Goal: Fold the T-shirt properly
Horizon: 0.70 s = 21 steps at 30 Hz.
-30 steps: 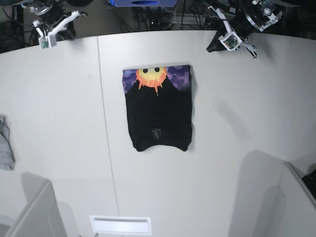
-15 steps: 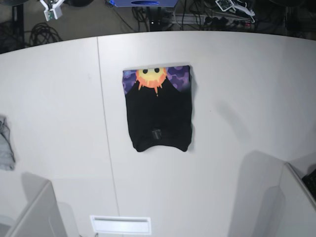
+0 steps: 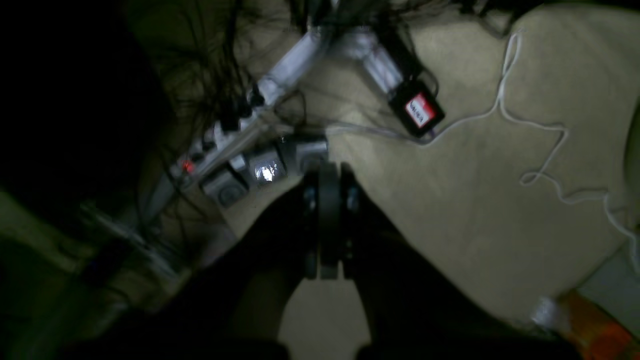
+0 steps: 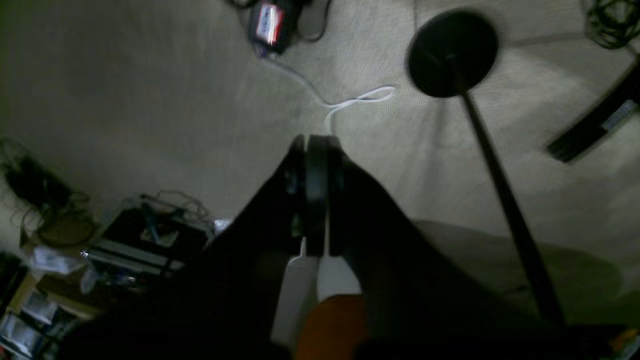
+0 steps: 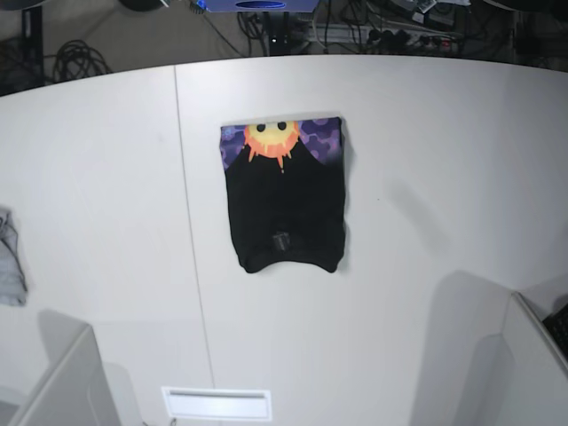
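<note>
The large black short-sleeved T-shirt [image 5: 284, 200] lies folded into a compact upright rectangle near the middle of the white tabletop [image 5: 426, 177], just right of the thin seam that runs down the surface. Its long axis runs from the far edge of the tabletop toward the near edge. The far end shows a strip of the print: an orange-yellow sun face on purple honeycomb, with black fabric rising over it in a peak. The near end is plain black with a softly rounded lower edge, and a small tag-like patch sits close to that end. A small grey-white cloth [image 5: 9, 266] lies at the left margin of the tabletop, well apart from the shirt.

Only small parts of the arms show at the top edge of the base view. In the left wrist view the left tool [image 3: 327, 175] has its 2 dark fingers pressed together with nothing between them, and it hangs over a beige carpeted floor [image 3: 475, 190] with a power strip, a black adapter and a white cable. In the right wrist view the right tool [image 4: 315, 150] is likewise closed tight and empty, above the same carpet, near a black round stand base on a pole [image 4: 452, 52].
</note>
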Available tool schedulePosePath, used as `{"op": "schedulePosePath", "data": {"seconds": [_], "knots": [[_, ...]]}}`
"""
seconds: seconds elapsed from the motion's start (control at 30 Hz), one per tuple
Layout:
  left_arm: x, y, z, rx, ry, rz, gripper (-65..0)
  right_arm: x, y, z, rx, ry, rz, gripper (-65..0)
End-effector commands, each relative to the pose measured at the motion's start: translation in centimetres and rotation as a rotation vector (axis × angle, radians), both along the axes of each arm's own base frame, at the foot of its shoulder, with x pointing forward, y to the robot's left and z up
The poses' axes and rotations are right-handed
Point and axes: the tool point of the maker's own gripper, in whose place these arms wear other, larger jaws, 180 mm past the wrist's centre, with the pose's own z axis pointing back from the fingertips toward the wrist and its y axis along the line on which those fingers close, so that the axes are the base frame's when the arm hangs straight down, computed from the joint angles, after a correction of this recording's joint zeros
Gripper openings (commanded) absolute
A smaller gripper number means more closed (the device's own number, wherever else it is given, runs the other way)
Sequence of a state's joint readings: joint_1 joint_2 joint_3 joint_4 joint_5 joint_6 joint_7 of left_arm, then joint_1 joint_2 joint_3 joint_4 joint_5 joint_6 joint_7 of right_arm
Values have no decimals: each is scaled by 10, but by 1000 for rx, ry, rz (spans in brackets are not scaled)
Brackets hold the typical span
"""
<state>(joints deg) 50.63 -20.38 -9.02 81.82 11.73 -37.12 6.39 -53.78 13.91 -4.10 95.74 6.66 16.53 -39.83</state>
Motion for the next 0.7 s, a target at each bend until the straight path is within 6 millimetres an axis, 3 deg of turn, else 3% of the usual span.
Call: {"op": "schedulePosePath", "data": {"seconds": [0.0,0.13,0.3,0.47,0.57,0.67], "knots": [[-7,5,-3,-1,19,13,-650,-10,0,-4,-1,33,14,-650],[-13,20,-23,26,69,60,-650,-22,6,-28,3,104,15,-650],[-11,35,-45,52,110,116,-650,-27,-1,-55,-18,153,-9,-650],[-1,43,-67,62,147,162,-650,-28,-19,-92,-41,161,-68,-650],[-6,33,-83,49,211,131,-650,-33,-35,-112,-74,202,-103,-650],[-14,36,-101,96,269,115,-650,-31,-49,-129,-93,195,-155,-650]]}}
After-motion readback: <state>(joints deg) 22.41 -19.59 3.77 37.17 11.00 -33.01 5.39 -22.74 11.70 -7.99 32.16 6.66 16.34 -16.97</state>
